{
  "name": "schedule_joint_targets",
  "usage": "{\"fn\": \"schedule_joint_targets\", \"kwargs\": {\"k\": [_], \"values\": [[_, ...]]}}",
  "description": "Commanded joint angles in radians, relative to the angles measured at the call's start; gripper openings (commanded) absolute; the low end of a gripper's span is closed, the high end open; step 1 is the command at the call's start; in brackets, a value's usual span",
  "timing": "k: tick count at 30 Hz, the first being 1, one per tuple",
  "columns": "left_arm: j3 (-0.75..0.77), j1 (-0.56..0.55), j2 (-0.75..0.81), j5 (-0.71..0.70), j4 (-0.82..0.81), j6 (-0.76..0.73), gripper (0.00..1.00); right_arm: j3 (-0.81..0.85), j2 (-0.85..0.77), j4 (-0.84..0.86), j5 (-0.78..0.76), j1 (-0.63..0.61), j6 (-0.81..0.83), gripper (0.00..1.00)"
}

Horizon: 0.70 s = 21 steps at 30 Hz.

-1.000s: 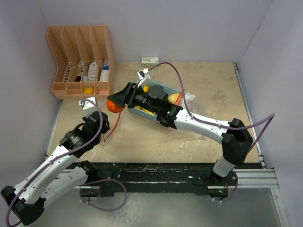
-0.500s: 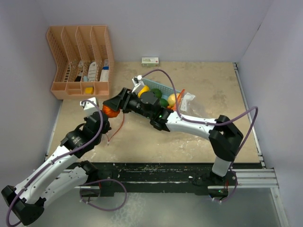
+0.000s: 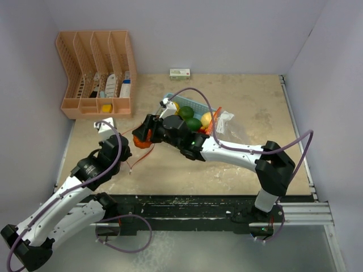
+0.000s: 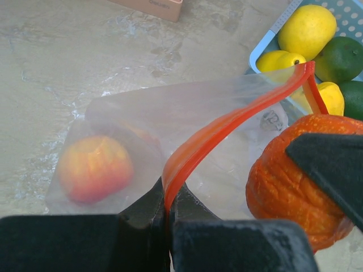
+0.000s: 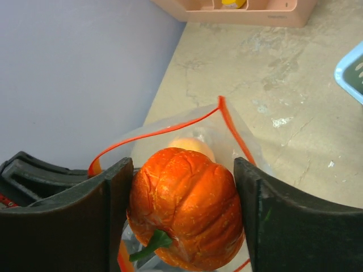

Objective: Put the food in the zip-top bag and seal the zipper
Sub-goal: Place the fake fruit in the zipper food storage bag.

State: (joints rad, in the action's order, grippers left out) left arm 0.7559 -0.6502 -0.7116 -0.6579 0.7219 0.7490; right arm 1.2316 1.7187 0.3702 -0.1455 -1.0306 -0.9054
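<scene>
Beige stone-patterned bench [image 3: 249, 102], grey walls on three sides.

Far left: peach slotted rack [image 3: 93, 68].

Left pincer [image 4: 168, 205]: pressed together on the orange zipper strip [image 4: 227, 127] of the zip-top bag [image 4: 130, 124]. The strip arches upward from the fingers.

The left wrist view shows a peach-coloured toy fruit [image 4: 93, 167] inside the bag at its closed end. The right wrist view shows only its top. The top view does not show it.

Right pincer [image 3: 143, 135]: pinching the toy pumpkin [image 5: 184, 209]. The right wrist view places the pumpkin at the bag's open mouth.

Right of it: light-blue basket [image 3: 199, 106] holding yellow and green toy fruits [image 4: 306, 29].
</scene>
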Motion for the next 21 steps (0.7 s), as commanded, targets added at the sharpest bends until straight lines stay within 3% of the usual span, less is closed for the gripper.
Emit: {"fn": "schedule_joint_targets", "kwargs": {"k": [1,2,3,8,14,21], "values": [[0.041,0.003,-0.010,-0.014,-0.038,0.012,0.00,0.111,-0.020,-0.111,-0.064,-0.034,0.108,0.90],[0.043,0.003,-0.011,-0.013,-0.040,0.011,0.00,0.116,-0.018,-0.117,-0.065,-0.036,0.112,0.99],[0.043,0.003,-0.012,-0.012,-0.040,0.011,0.00,0.120,-0.018,-0.120,-0.061,-0.037,0.116,1.00],[0.042,0.004,-0.011,-0.006,-0.037,0.013,0.00,0.138,-0.038,-0.148,-0.062,-0.037,0.150,1.00],[0.045,0.004,0.005,-0.018,-0.015,0.013,0.00,0.127,-0.128,-0.318,-0.215,-0.017,0.180,0.99],[0.048,0.003,0.027,-0.019,0.000,0.006,0.00,0.135,-0.138,-0.480,-0.192,0.158,0.193,1.00]]}}
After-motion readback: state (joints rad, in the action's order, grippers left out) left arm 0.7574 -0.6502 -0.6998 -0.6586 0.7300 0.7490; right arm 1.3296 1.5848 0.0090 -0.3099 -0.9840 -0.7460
